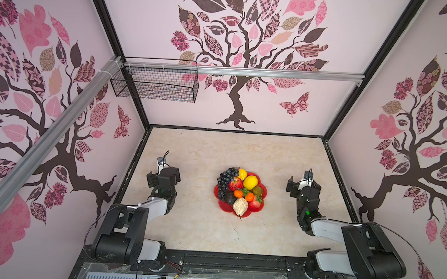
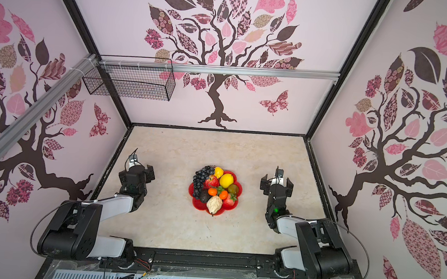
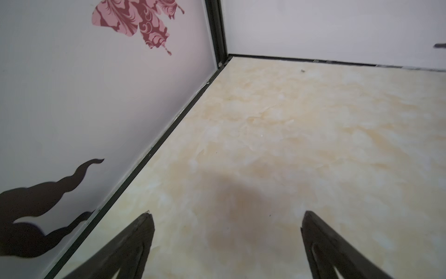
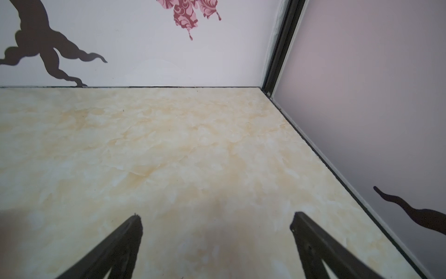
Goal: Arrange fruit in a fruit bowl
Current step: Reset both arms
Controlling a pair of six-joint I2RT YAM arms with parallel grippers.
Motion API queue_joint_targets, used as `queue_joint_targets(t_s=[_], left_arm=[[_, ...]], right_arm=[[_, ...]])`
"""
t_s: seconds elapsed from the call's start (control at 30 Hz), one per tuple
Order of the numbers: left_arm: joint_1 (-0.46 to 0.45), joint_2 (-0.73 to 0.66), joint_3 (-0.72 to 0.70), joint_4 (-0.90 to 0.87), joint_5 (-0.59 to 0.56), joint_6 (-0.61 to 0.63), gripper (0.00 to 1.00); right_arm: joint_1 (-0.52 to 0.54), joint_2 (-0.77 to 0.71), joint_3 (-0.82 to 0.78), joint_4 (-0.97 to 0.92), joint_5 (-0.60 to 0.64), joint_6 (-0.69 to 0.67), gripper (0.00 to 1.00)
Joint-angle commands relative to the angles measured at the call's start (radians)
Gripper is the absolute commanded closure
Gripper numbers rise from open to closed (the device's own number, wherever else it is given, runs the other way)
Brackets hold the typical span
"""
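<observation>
Two tools: the left tool (image 3: 226,216) and the right tool (image 4: 216,216) both had jaws spread wide with nothing between them, each hanging over bare surface (image 1: 196,225).
Bowl: the red fruit bowl (image 1: 257,208) sat mid-surface, between the tools and well apart from both.
Fruit: the grape bunch (image 1: 226,178), lemon (image 1: 250,182), strawberry (image 1: 236,184), orange (image 1: 238,193), avocado (image 1: 230,198) and pear (image 1: 240,206) all lay in the bowl; no piece showed loose on the surface.
Direction: the bowl lay to the left tool's right and the right tool's left; both tools faced the back wall (image 1: 274,108), not the bowl.
Nearer arm: the right looked slightly nearer, as a judgement.
Long axis: the pear pointed toward the robot, its stem end over the near rim.
Stage: arranging looked finished.
</observation>
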Motion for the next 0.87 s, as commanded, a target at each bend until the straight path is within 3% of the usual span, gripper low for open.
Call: queue_joint_targets(t_s=[0.0,0.1,0.17,0.27,0.83], left_arm=[[0.049,0.139,-0.022,0.264,0.188,0.012,0.02],[0.063,0.121,-0.018,0.196,0.213,-0.002,0.02],[0.063,0.145,-0.028,0.271,0.210,0.007,0.02],[0.063,0.128,-0.025,0.227,0.212,0.003,0.02],[0.062,0.123,-0.022,0.215,0.213,0.001,0.02]], right_arm=[[-0.022,0.076,0.001,0.143,-0.189,-0.018,0.00],[-0.068,0.196,-0.018,0.308,-0.189,0.027,0.00],[-0.092,0.246,0.004,0.331,-0.191,0.052,0.00],[-0.114,0.214,0.068,0.146,-0.198,0.089,0.00],[-0.115,0.214,0.058,0.166,-0.189,0.087,0.00]])
